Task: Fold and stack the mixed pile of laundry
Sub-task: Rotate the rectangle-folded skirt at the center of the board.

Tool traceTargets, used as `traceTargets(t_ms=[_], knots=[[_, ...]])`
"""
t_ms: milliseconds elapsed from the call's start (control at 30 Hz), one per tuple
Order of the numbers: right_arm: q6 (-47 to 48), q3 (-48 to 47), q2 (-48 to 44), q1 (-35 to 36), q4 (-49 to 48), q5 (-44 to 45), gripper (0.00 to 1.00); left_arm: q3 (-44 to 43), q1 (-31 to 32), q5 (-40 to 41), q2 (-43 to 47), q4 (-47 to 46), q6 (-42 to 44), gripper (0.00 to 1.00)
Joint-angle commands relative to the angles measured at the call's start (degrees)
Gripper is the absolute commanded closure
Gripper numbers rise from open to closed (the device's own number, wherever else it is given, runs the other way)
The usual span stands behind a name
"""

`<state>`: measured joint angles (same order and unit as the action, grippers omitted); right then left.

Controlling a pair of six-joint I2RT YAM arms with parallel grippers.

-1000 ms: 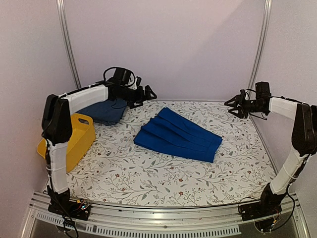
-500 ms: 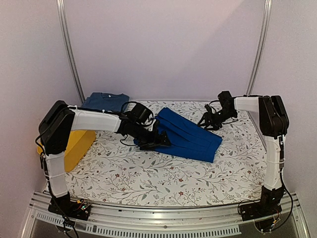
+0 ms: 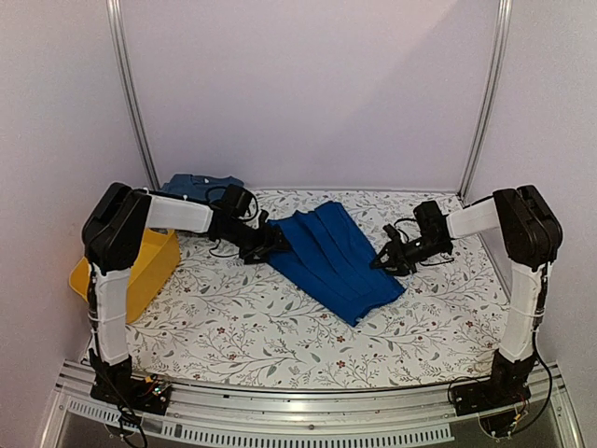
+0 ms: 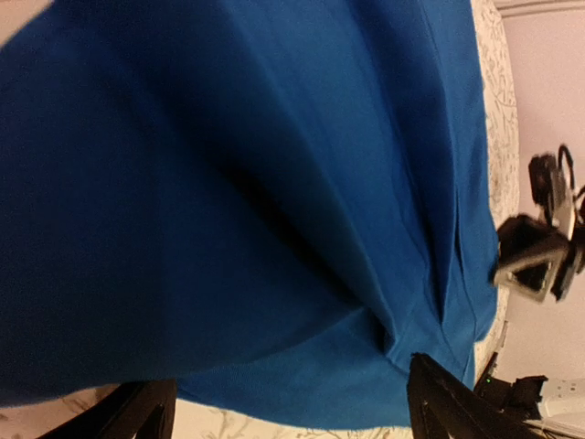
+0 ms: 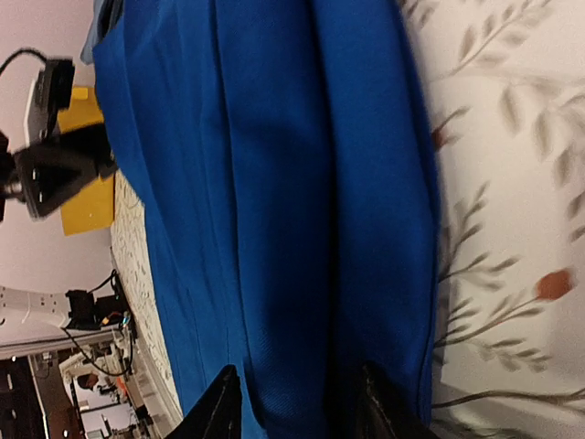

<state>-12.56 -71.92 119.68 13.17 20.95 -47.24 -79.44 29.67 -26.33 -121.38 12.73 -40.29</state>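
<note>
Floral table cover (image 3: 280,327) under everything, pale walls behind. Your royal-blue garment (image 3: 331,266) lies folded in long pleats mid-table, set on a slant. The left gripper (image 3: 266,241) is at its left edge and the right gripper (image 3: 385,261) at its right edge. Dark navy piece (image 3: 198,184) sits folded at the back left corner, well apart from the blue one, just behind the yellow tub (image 3: 149,266). Main risk, as I judge it: the pleats are loose layers, so if you pinch only the top layer, or lift one side ahead of the other, the fold will slide open and you redo it. Dragging it flat could also bunch the underside against the cover. Both arms reach in over the same cloth, so a long push from either could bring the grippers together. In the left wrist view the left fingers (image 4: 137,416) are spread wide, with the blue hem lying across the gap between them and nothing visibly clamped. In the right wrist view the right fingers (image 5: 222,402) are set narrower, and the folded edge runs up between them. You cannot tell whether they pinch the cloth or only straddle it, so confirm that grip before you lift.
</note>
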Motion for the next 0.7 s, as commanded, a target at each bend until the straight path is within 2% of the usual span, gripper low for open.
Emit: traceTargets(t_ms=[0,100,167,300,400,500,667], knots=[[-13.4,14.5,-5.2,11.0,-9.2,-4.4,0.57,-4.4,-4.8,1.2,-6.1,5.3,7.3,0.13],[-22.6,19.4,-10.7,17.6,-15.4,-5.4,0.52,-9.1,-5.8,-0.1,-7.9,8.0,10.8,0.13],[-24.8,21.3,-13.6,17.9,-15.4,-2.9,0.51,-9.4,-5.7,0.3,-6.3,8.8,11.8,0.12],[-26.2,21.1,-20.7,14.9,-11.2,2.8,0.51,-2.1,-5.6,4.0,2.6,7.7,11.3,0.01],[-25.2,17.7,-23.4,14.4,-8.0,6.2,0.51,6.4,-5.6,7.8,11.8,5.1,9.6,0.0],[-26.1,14.2,-21.9,14.4,-8.8,5.9,0.51,13.2,-5.6,9.2,20.2,2.4,7.7,0.0],[-27.6,9.6,-14.6,14.4,-9.2,5.6,0.52,16.7,-5.4,10.6,26.4,3.6,5.8,0.0]])
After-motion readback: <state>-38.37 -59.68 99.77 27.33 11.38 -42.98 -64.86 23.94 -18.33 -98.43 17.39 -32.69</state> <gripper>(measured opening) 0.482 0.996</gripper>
